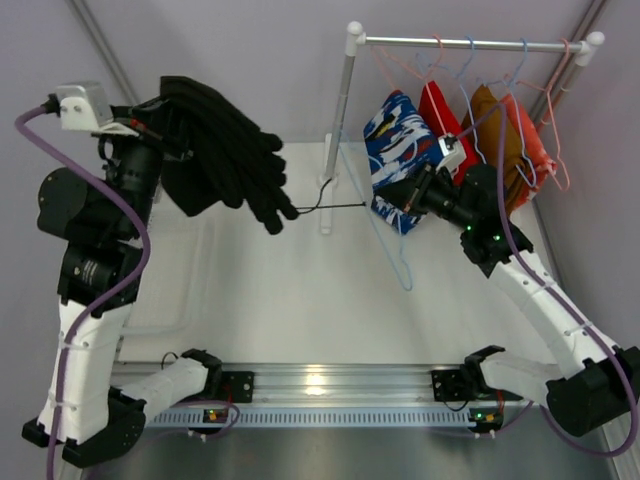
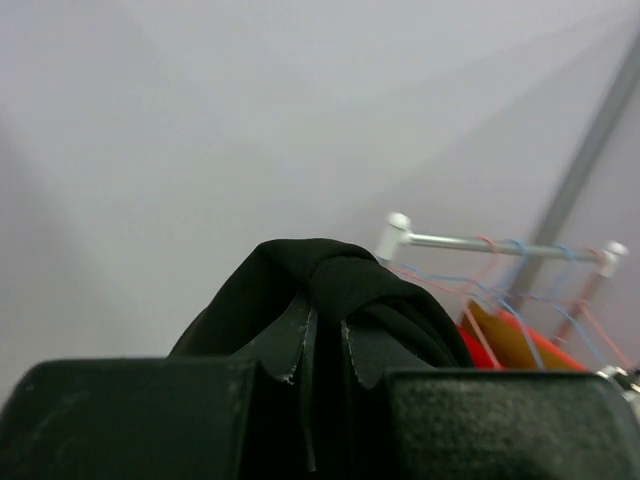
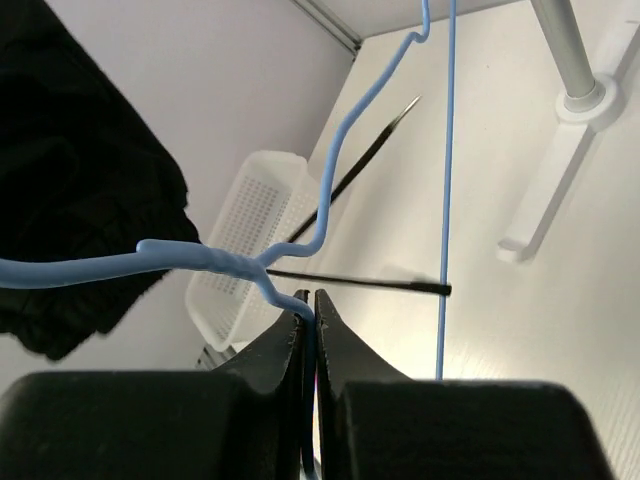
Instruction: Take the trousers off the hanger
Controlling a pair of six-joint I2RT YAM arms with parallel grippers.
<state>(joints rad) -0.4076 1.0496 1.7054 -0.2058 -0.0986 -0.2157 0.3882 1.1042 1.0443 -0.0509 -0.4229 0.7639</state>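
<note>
Evidently one pair is off and four are left. The black trousers point(image 1: 225, 160) are bunched high in the upper left of the overhead view, well apart from the rack rail point(image 1: 470, 42). The left claw point(image 2: 325, 342) is clenched on a fold of them, with black cloth humping up between its fingers in the wrist view. The right claw point(image 3: 310, 310) is pinched shut on the wire of a blue hanger point(image 3: 200, 256). That hanger dangles bare above the desk point(image 1: 300, 300) at centre right, so I'd judge it to be the one the black pair came from.

On the rail at upper right hang the rest, each on its own wire hanger:
- blue patterned trousers point(image 1: 398, 140), nearest the post
- red trousers point(image 1: 438, 108)
- brown trousers point(image 1: 490, 125)
- orange-red trousers point(image 1: 535, 150), at the far end

The black pair has not been set down, and the spare hanger has not been put aside. A thin black drawstring swings out from the black cloth.
</note>
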